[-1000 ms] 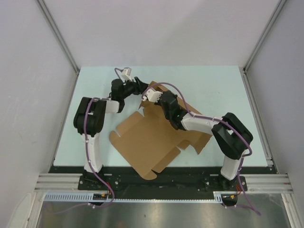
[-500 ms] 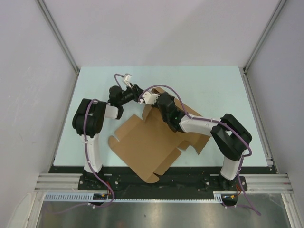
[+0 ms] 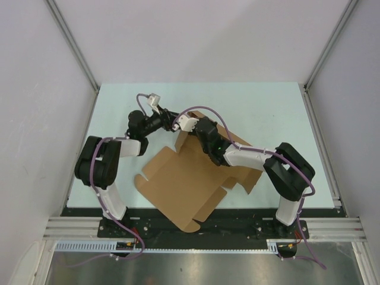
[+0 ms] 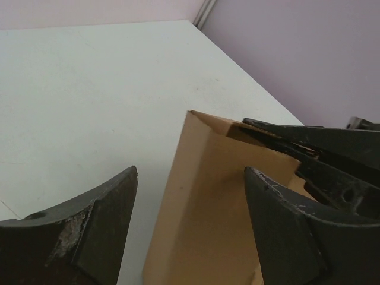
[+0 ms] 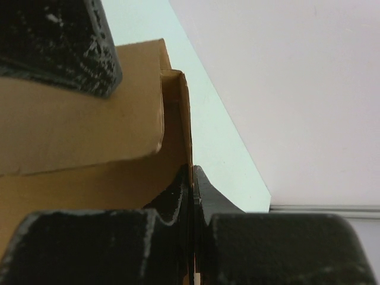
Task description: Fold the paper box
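1. The paper box [image 3: 184, 178] is plain brown cardboard, matte and smooth. It is a die-cut sheet with rounded tabs, notches and straight crease lines.
2. Most of the sheet lies flat on the pale green counter [image 3: 267, 107], spreading from the middle toward the near edge. One panel at its far end stands raised.
3. The right hand [image 5: 193, 178], black and scuffed, is pressed together and pinches the thin top edge of that raised panel.
4. The left hand [image 4: 190, 172] is spread, its worn black fingers [image 4: 89, 231] framing the raised panel. Whether they touch it cannot be told.
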You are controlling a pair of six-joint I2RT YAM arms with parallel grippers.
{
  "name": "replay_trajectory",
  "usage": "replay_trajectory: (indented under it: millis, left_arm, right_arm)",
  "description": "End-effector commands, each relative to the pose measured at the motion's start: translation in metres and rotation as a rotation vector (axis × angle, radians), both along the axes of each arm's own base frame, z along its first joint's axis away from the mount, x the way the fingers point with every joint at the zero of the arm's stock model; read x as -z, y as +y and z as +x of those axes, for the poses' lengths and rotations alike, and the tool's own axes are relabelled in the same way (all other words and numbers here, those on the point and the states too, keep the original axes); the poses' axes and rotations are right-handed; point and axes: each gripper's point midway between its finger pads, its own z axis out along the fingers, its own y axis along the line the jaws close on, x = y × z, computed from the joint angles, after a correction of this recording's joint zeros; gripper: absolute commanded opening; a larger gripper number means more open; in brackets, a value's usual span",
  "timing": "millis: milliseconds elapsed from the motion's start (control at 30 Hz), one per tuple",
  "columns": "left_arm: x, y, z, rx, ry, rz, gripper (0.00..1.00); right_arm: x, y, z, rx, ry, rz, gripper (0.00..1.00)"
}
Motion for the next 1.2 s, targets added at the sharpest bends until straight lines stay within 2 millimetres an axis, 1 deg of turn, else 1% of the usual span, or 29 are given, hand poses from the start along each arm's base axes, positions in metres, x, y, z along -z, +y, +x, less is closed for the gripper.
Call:
replay_trajectory:
  millis: [0,100,200,400,533,667,800,1000,1167]
  left_arm:
    - [-0.012,-0.003,-0.021,0.051,-0.070,0.036,0.78]
    - [-0.005,-0.002,-0.023,0.045,-0.049,0.051,0.78]
    - [0.001,0.001,-0.019,0.023,-0.035,0.080,0.78]
    - [0.015,0.001,-0.026,0.031,-0.014,0.119,0.78]
    - [0.025,-0.010,-0.034,0.068,-0.016,0.162,0.78]
    - [0.036,-0.016,-0.038,0.076,-0.015,0.209,0.77]
    - [0.035,-0.017,-0.038,0.059,-0.036,0.226,0.77]
    - [0.019,-0.009,-0.040,0.037,-0.083,0.236,0.80]
    - [0.024,0.000,-0.037,0.006,-0.067,0.261,0.81]
  right_arm:
    - [-0.027,0.013,-0.006,-0.032,-0.025,0.131,0.00]
    - [-0.029,0.012,-0.007,-0.036,-0.021,0.137,0.00]
    - [-0.031,0.013,-0.008,-0.046,-0.015,0.143,0.00]
    - [-0.033,0.015,-0.011,-0.062,-0.004,0.161,0.00]
    - [-0.031,0.017,-0.013,-0.072,0.007,0.161,0.00]
    - [-0.031,0.020,-0.016,-0.083,0.009,0.155,0.00]
    - [-0.031,0.022,-0.019,-0.088,0.014,0.147,0.00]
    - [-0.031,0.021,-0.020,-0.083,0.022,0.153,0.00]
    - [-0.033,0.023,-0.022,-0.092,0.022,0.156,0.00]
